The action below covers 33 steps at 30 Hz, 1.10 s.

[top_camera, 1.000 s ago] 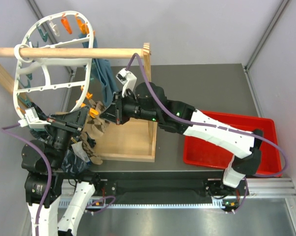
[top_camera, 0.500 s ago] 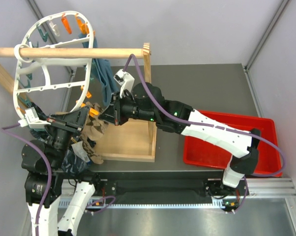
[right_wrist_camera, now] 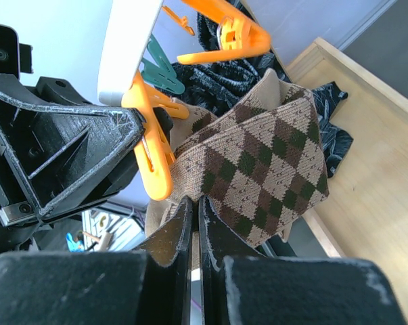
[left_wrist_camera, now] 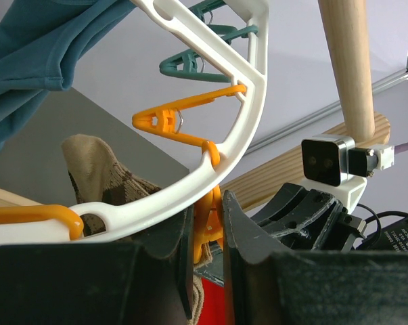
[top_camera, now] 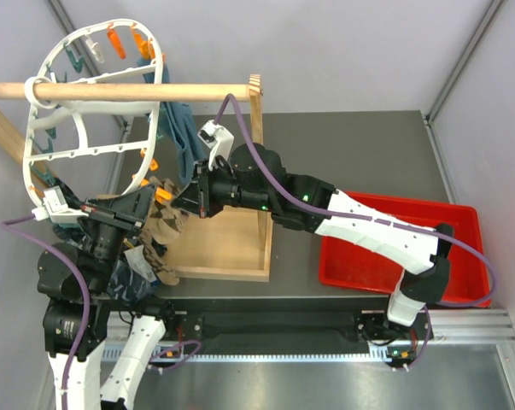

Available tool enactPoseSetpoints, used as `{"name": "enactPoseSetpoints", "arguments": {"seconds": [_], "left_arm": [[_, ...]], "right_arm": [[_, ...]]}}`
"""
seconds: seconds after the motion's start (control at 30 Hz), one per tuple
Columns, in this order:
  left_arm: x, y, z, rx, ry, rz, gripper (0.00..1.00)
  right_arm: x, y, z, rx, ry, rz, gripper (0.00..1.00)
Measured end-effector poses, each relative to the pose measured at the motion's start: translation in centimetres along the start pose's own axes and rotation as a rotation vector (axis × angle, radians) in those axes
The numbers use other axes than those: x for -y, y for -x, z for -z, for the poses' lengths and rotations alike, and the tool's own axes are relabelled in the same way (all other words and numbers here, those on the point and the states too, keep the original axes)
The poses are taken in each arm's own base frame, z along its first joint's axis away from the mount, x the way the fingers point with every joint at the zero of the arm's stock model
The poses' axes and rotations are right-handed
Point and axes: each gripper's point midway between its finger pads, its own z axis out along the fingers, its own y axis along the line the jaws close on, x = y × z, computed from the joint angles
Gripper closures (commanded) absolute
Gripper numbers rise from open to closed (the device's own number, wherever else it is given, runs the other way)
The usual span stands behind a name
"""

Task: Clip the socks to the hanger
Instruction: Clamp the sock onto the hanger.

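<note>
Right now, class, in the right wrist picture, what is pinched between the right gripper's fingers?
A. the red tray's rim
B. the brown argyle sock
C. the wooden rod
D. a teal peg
B: the right gripper is shut on the edge of the argyle sock, whose diamond-check cloth spreads out from between its fingers; the left gripper is shut on the orange peg instead.

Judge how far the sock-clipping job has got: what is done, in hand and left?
Done: a teal cloth hangs from the hanger, no sock visibly clipped. In hand: the left hand squeezes an orange peg on the rim, while the right hand holds an argyle sock beside it. Left: getting that sock into the peg, releasing, then the socks heaped below.
</note>
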Motion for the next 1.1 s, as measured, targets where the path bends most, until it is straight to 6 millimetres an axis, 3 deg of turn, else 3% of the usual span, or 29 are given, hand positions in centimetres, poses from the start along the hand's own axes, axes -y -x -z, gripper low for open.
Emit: {"name": "enactPoseSetpoints", "arguments": {"seconds": [1.1], "left_arm": [[0.1,0.0,0.0,0.0,-0.003,0.012,1.0]], "right_arm": [[-1.2,1.7,1.3,0.041,0.014,0.021,1.0]]}}
